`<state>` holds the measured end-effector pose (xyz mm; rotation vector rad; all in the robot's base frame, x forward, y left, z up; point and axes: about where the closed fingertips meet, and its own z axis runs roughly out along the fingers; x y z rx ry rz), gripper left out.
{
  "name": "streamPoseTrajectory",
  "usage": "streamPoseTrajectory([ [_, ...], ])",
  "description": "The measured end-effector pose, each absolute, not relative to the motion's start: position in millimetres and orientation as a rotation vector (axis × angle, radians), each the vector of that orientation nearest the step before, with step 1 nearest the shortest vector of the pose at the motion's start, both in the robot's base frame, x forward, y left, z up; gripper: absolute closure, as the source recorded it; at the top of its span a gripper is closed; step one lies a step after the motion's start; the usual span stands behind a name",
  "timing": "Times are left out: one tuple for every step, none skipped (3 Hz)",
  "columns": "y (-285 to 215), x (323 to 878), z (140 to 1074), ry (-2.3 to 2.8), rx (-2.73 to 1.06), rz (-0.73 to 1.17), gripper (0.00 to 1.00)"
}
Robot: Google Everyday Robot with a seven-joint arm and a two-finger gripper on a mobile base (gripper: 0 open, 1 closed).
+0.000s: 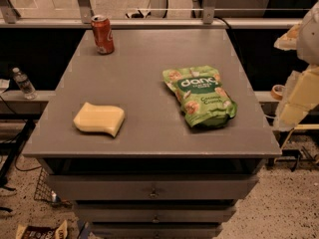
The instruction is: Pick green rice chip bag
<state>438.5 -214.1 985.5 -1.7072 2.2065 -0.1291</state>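
Things lie well apart on a gray tabletop. We see the bag on the right side, about halfway between the back edge and the front edge. It is bright green and crinkly, and it lies flat with its top toward the back, turned a little to the left. It has white letters on a darker green band and small pictures of pale round chips. Nothing touches it.

The gripper is off to the right, past the side edge of the tabletop. It is near the bag but apart from it, up in the air and not over the tabletop. It looks pale and yellowish. We can't make out whether it is spread wide or pinched together.

We see a yellow wavy sponge lying on the front left part of the tabletop. A red can stands upright near the back left corner. Under the tabletop we see gray drawers, all closed. A clear bottle stands on a low ledge to the left, off the tabletop.
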Motion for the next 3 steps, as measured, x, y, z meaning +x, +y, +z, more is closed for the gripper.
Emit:
streamPoseTrajectory([
  [-214.1,438.5,985.5,2.206,-1.707,-0.129,0.0],
  [-201.7,446.3,977.6,2.239,-1.713,-0.151,0.0],
  [-180.9,466.6,952.5,2.309,-1.711,-0.183,0.0],
])
